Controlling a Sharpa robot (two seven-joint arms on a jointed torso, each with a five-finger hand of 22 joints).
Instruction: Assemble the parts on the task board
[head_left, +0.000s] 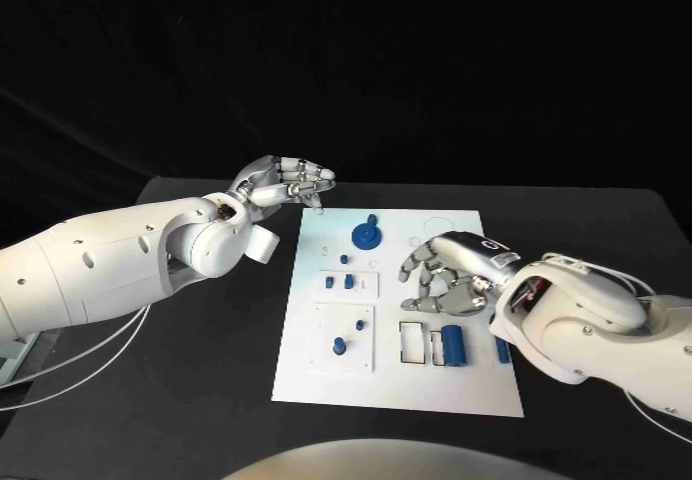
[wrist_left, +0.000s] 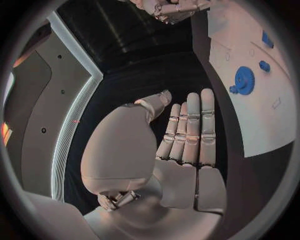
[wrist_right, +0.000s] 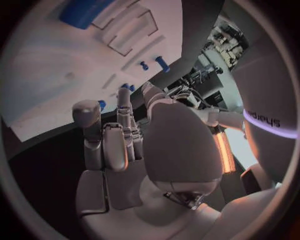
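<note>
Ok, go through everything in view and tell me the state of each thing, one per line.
Left hand: empty, raised off the board's far left corner.
Right hand: empty, fingers curled, over the board.
Task board: flat on the table.
Blue gear: lying on the board.
Blue cylinder: lying on the board.

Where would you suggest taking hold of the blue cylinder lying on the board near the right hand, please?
Probably across its middle, from above. The blue cylinder lies flat lengthwise on the task board, so its long rounded sides are the exposed faces. The right hand hovers empty just beyond it and is nearer than the left hand.
</note>
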